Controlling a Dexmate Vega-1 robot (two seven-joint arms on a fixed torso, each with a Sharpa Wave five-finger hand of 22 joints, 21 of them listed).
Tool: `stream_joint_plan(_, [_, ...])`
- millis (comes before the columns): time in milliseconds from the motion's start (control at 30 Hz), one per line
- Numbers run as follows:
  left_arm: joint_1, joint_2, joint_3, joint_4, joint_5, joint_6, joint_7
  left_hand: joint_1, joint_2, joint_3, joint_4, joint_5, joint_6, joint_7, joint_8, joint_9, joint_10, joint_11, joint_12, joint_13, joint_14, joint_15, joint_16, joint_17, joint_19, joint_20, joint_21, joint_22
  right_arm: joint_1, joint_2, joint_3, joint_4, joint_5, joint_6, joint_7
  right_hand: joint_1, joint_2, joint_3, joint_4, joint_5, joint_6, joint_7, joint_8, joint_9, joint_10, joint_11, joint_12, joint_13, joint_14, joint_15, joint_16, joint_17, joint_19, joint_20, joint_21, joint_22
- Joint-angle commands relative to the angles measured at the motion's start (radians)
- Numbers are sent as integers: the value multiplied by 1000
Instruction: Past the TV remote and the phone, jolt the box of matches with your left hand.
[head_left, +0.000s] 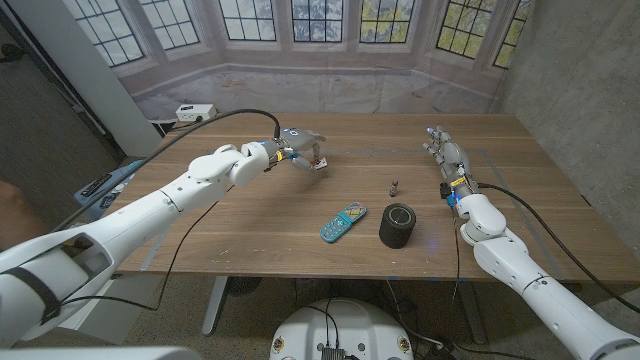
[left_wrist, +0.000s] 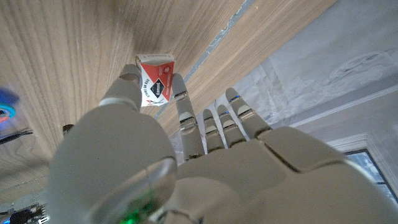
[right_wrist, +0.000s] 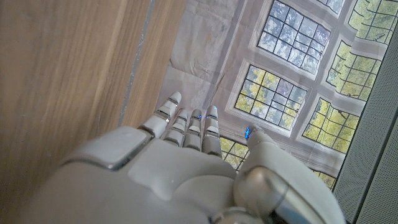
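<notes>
Matchbox (head_left: 318, 164) is at 11 o'clock from the phone (head_left: 342, 221), held in your left hand (head_left: 297, 148), fingers closed on it. Gripped w/ fingertips, held up off the table. Right hand (head_left: 443, 155) waits, fingers together.

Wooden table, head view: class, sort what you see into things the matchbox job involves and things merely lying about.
Job:
left hand, at the matchbox
box of matches
phone, to be reached past

Lying about:
black cylinder
small dark figure
right hand, idle
power strip
</notes>
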Motion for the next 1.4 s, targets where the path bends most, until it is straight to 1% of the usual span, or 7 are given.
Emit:
stream_joint_plan(33, [7,-4,-8,-20,-22,2,-3,38,42,-5,-1,7,-3,4,5,2,5,0,-1,6,5,6,2,3,4,1,-3,2,4,0,-5,5,4,-6,10,-10,0,4,0,2,8,1,-3,3,5,0,-2,2,9,-20,-5,4,9,-69,2,3])
stream_joint_plan(467, [24,-18,-20,-43,-55,29,-7,33,45,-7,1,8,-4,7,5,5,9,1,-1,6,6,8,2,3,2,1,-5,2,-2,-12,-6,-5,9,-15,19,-13,-1,7,1,2,9,1,-3,3,6,1,-2,2,10,-19,-5,3,9,-68,2,3])
stream_joint_plan(1033, [63,-25,-38,-80,-94,78,8,33,49,-7,0,11,-4,9,4,6,11,4,-3,7,8,11,1,4,0,0,-6,2,-6,-18,-15,-16,13,-31,29,-15,-1,11,2,2,11,0,-3,3,7,1,-2,3,10,-20,-5,3,9,-67,2,3])
stream_joint_plan(1400, [67,-17,-33,-85,-82,87,12,32,50,-7,0,12,-2,12,4,6,11,4,-4,7,9,10,1,4,-1,1,-6,2,-8,-20,-20,-23,13,-40,29,-17,-1,13,3,1,12,2,-3,4,7,1,-2,3,10,-21,-6,3,9,-67,2,3])
